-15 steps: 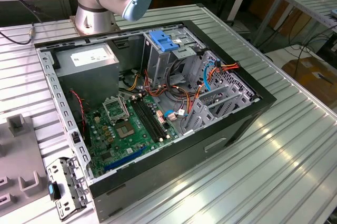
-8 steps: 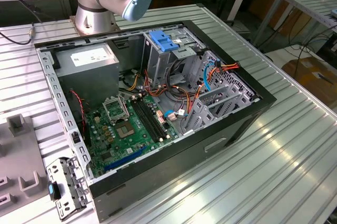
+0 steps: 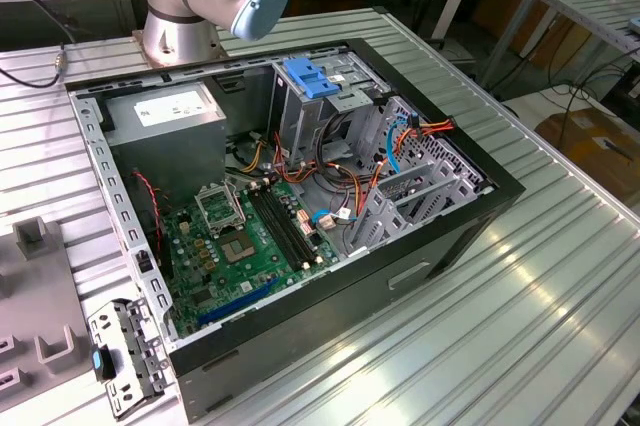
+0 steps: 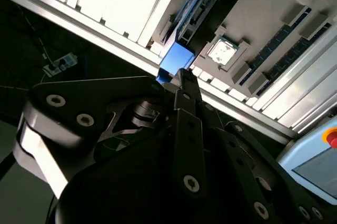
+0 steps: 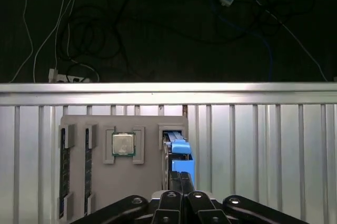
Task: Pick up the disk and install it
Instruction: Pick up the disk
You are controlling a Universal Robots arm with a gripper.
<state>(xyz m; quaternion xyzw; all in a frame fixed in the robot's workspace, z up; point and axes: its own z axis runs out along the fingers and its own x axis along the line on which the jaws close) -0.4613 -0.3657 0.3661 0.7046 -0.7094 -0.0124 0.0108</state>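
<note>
While the exterior view shows the open computer case [image 3: 350, 298], the first wrist view shows the hand [image 5: 181, 177] pressed together at the disk [image 5: 182, 162].

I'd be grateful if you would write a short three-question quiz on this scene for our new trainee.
1. True or false: the disk already sits inside the case.
2. What lies nearest the disk on the grey tray? A) a chip B) a fan C) a screwdriver
3. Fill in: the disk's rails are ____.
Key: 1 false; 2 A; 3 blue.
</note>
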